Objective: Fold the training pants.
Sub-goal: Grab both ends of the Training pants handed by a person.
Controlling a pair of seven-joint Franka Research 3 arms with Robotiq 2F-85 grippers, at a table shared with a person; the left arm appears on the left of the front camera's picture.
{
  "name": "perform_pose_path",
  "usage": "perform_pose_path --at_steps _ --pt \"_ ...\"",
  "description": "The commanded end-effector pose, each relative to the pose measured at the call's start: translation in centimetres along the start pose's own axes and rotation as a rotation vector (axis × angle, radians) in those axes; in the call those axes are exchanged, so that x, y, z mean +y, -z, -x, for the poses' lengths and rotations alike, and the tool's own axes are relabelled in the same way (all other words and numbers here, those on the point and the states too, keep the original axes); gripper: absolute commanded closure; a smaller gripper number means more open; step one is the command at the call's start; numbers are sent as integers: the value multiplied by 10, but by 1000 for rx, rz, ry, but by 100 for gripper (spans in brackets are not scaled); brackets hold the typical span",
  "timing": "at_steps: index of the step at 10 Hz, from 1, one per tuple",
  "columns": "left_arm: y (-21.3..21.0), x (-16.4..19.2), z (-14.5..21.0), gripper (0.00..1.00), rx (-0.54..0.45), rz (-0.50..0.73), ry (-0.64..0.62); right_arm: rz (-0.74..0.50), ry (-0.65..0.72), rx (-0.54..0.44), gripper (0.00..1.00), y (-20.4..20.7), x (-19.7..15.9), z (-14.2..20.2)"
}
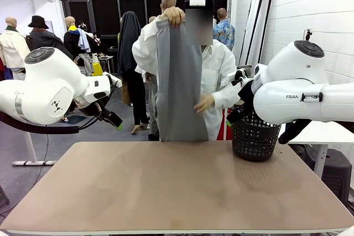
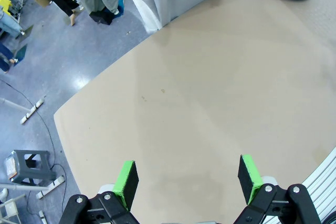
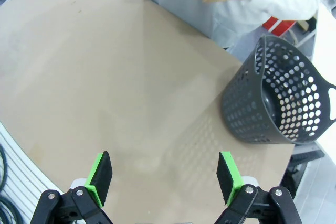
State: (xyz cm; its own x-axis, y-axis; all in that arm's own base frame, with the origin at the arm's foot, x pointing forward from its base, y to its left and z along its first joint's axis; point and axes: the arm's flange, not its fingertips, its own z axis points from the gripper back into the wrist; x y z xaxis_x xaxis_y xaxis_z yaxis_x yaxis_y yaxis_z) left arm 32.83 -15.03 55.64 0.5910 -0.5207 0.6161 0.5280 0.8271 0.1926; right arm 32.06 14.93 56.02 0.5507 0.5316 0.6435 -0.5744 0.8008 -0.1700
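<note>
White painted brick wall on the right, dark glazed panels along the back. Grey floor, small grey step stool standing on it. Tan surface, rounded corners. White side table far right. Even indoor light.

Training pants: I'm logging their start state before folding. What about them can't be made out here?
- Front view: the training pants hang from a person's raised hand; whether the lower end touches the table is unclear.
- Right wrist view: the top edge cuts off all but their lower end.
- Left wrist view: likewise cut by the top edge.
</note>
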Motion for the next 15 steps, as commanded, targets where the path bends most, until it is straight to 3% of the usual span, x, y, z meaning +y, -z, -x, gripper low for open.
perform_pose_path --at_steps 1,15 --pt "-1 1 -1 0 -10 -1 -1 -4 -2 -7 0 1 1 -1" --pt "-1 1 -1 0 -10 -1 -1 -4 -2 -7 0 1 1 -1"
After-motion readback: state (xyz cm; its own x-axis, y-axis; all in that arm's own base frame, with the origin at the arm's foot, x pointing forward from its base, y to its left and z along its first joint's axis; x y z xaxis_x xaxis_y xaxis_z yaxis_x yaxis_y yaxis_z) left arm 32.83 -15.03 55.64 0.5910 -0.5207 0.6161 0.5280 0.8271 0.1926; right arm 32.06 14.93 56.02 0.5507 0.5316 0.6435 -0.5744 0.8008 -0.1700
